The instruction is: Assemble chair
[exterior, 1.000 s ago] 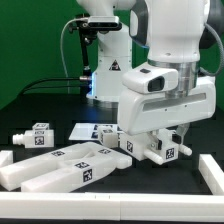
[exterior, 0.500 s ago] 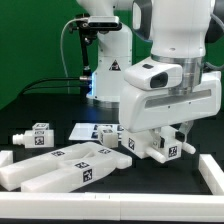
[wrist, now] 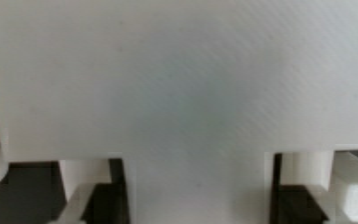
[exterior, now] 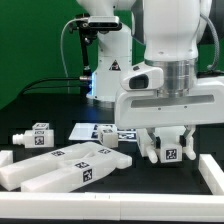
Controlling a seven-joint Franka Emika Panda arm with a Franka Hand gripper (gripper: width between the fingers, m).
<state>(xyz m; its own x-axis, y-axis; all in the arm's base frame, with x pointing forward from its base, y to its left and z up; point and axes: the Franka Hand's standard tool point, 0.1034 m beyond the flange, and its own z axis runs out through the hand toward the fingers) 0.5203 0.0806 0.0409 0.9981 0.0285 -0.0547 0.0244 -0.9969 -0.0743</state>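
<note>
The gripper (exterior: 169, 139) is grasping a blocky white chair part (exterior: 168, 153), with one finger pressing on each side of it, over the table (exterior: 150, 182) towards the exterior view's right and not far from the edge nearest that camera. The part is showing its square tagged face to the exterior camera. The hand is hiding its upper portion, so which way its long axis is running cannot be told. In the wrist view the same part (wrist: 176, 90) is filling nearly the whole picture as a broad pale surface, with dark gaps showing only along one edge. Compared with a second ago, the hand is now facing the exterior camera squarely where it was angled before. The held part is sitting at about the same place in the exterior view, and the jaws are gripping it at the same width. One forked part with two long prongs is lying flat near the camera-side edge of the table, at the exterior view's left. Its prongs are running slantwise from that corner towards the middle of the table, tags facing up, and it is lying where it was. A small pegged leg (exterior: 35, 135) is resting just behind it, and the marker board (exterior: 90, 130) is lying flat further back, towards the table's middle.
</note>
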